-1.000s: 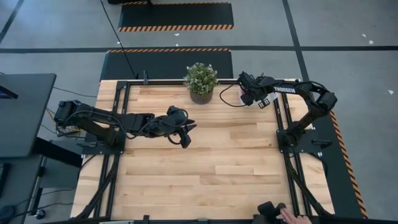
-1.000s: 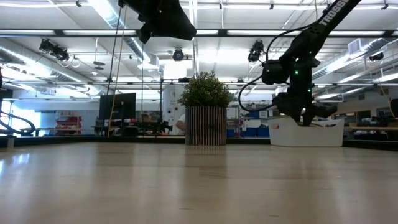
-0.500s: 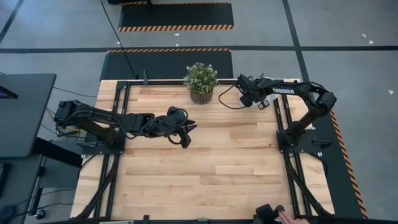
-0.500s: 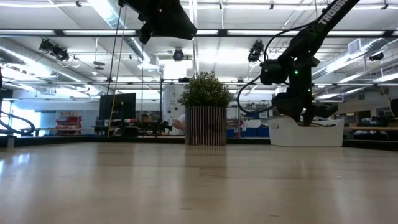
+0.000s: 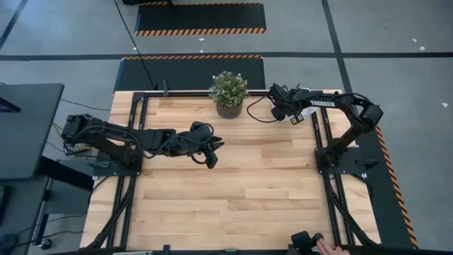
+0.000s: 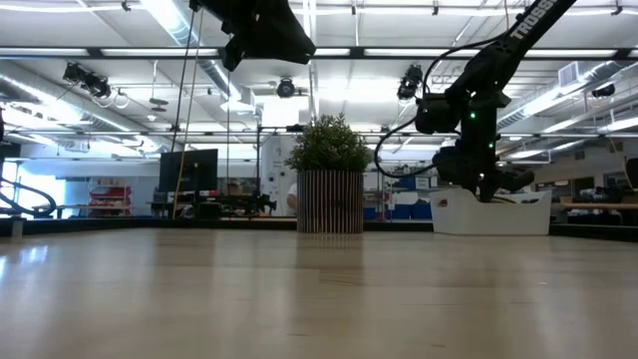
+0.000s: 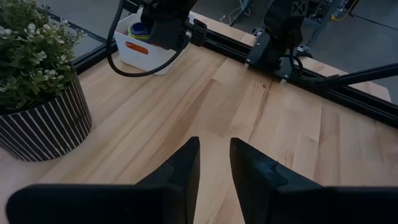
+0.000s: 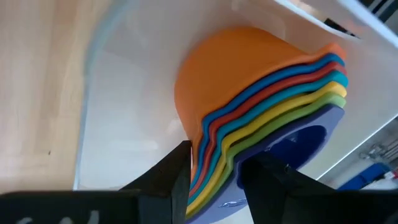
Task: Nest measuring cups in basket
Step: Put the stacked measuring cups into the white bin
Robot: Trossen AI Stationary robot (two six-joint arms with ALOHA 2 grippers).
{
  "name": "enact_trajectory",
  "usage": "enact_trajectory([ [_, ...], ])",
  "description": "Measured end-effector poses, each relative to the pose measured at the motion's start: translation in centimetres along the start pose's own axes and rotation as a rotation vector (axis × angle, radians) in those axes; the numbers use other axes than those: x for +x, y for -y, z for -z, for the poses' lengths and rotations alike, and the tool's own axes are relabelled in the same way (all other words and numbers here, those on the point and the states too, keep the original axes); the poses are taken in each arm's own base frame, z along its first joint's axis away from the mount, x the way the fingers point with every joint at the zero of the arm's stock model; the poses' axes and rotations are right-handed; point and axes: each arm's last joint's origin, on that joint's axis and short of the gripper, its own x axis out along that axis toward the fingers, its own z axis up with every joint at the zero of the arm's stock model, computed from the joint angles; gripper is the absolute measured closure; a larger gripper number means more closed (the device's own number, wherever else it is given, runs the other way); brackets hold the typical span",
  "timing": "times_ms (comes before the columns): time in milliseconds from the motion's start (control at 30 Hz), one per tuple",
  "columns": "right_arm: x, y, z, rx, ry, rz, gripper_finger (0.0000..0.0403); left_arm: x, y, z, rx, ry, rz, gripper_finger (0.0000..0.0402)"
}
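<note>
The measuring cups (image 8: 261, 118) sit nested in one stack inside the basket (image 8: 124, 124), orange outermost, then layers of blue, red, light blue, yellow and green, with the dark blue cup at the open end. The stack lies tilted on its side, its handles fanned toward the right gripper (image 8: 214, 171), whose two dark fingers stand to either side of the stacked handles with a gap between them; whether the fingers actually press the handles cannot be told.

In the left wrist view the white basket (image 7: 146, 53) rests at the far corner of the wooden table (image 5: 241, 177), directly beneath the right gripper (image 5: 277, 106), with the potted plant (image 5: 228, 92) close by.

The left gripper (image 5: 210, 154) hangs above the table's middle, well apart from the basket, its jaws slightly parted and holding nothing.
</note>
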Motion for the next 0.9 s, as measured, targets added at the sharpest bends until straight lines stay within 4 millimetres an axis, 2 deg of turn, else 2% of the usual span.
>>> enact_trajectory([
  [167,0.0,0.0,0.0,0.039,-0.001,0.001,0.0266,0.0,0.0,0.0,0.0,0.0,0.0,0.0306],
  [500,-0.5,-0.4,-0.2,-0.031,-0.07,0.015,0.0266,0.0,0.0,0.0,0.001,0.0,0.0,0.0306],
  [733,-1.1,-0.6,-0.7,-0.013,-0.017,-0.024,0.0266,0.0,0.0,0.0,0.001,0.0,0.0,0.0306],
  [900,-2.4,0.3,-0.6,0.066,0.077,-0.096,0.0266,0.0,0.0,0.0,0.001,0.0,0.0,0.0306],
])
